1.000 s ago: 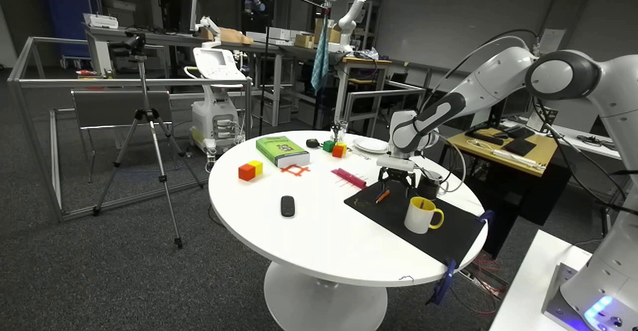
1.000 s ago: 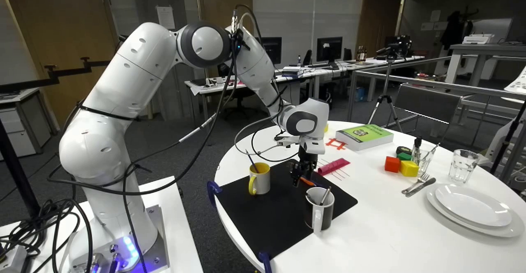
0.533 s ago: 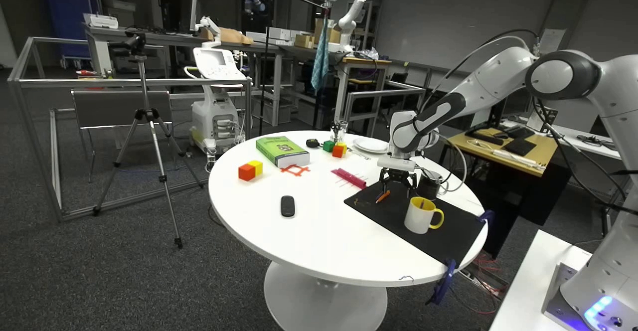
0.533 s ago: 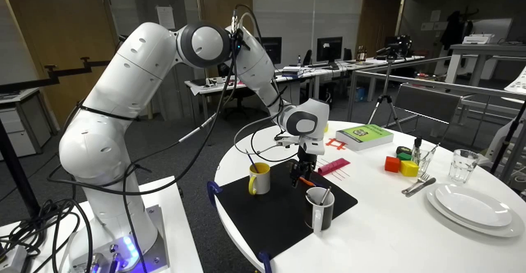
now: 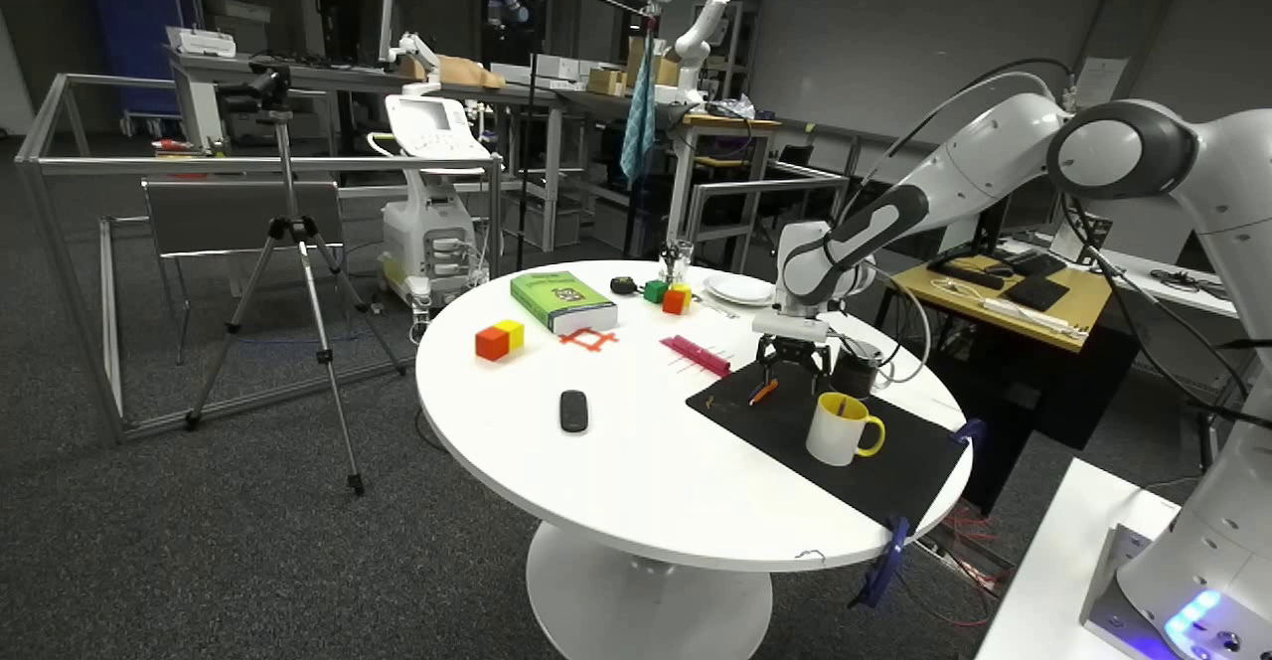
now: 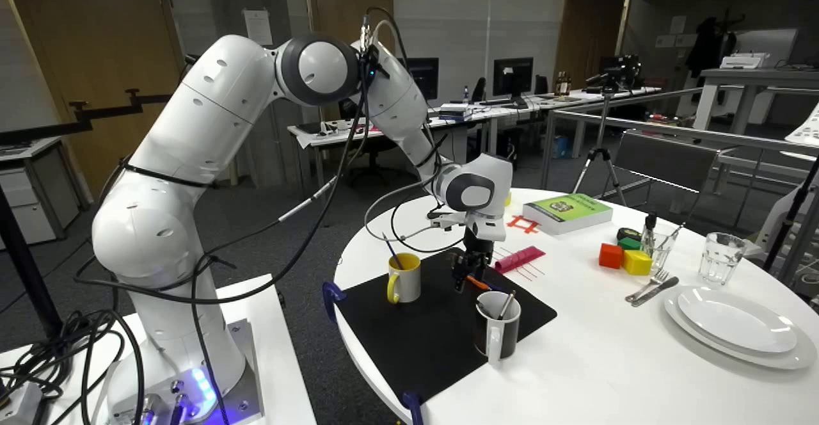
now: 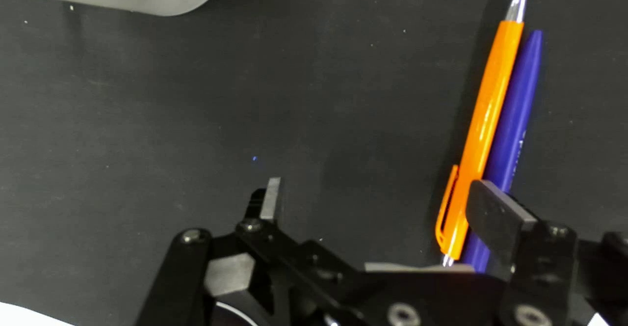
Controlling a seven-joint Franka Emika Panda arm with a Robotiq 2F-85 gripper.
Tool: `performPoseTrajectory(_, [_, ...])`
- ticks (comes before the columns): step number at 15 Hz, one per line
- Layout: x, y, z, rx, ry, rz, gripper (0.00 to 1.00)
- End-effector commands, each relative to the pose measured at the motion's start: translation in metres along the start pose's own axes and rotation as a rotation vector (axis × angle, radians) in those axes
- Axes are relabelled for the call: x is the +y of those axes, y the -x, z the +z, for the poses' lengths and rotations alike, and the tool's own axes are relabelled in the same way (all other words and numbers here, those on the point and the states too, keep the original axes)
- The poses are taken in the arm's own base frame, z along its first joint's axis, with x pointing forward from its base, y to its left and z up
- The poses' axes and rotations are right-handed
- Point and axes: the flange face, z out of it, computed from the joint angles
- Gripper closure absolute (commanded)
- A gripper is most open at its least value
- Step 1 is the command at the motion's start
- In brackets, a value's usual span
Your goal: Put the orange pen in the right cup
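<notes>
From the left in an exterior view, one white arm (image 6: 217,92) is stretched over one round table (image 6: 614,374), where one black mat (image 6: 416,342) is fixed at its corners by two blue clamps (image 6: 414,409). One yellow mug (image 6: 409,286) is stood upright on the mat, one thin stick (image 6: 392,251) leaned inside it. One gripper (image 7: 380,196) is held low over the mat, its two fingers set wide apart. One orange pen (image 7: 483,124) is laid flat on the mat, close alongside one blue pen (image 7: 514,115); in the wrist view both pens are partly covered by one finger, and whether they are touched by it cannot be told. One dark cup (image 6: 508,335) is stood upright at the mat's edge, near the orange pen, which is seen outside it; two sticks (image 6: 506,305) are tilted in the cup. Farther right are shown one pink strip (image 6: 519,258), one green book (image 6: 566,212), three of the five blocks (image 6: 610,256) counted across both exterior views, two glasses (image 6: 720,260), one fork (image 6: 647,285), one knife (image 6: 656,292) and two stacked plates (image 6: 736,322)
</notes>
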Motion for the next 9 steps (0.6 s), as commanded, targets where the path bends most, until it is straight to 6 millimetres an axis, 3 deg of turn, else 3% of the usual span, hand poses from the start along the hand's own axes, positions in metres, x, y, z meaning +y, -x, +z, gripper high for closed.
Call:
performPoseTrajectory(1, [-0.004, -0.0054, 0.0039, 0.019, -0.01, -0.022, 0.0])
performPoseTrajectory(9, [-0.0066, -0.0108, 0.0071, 0.041, -0.041, -0.037, 0.0])
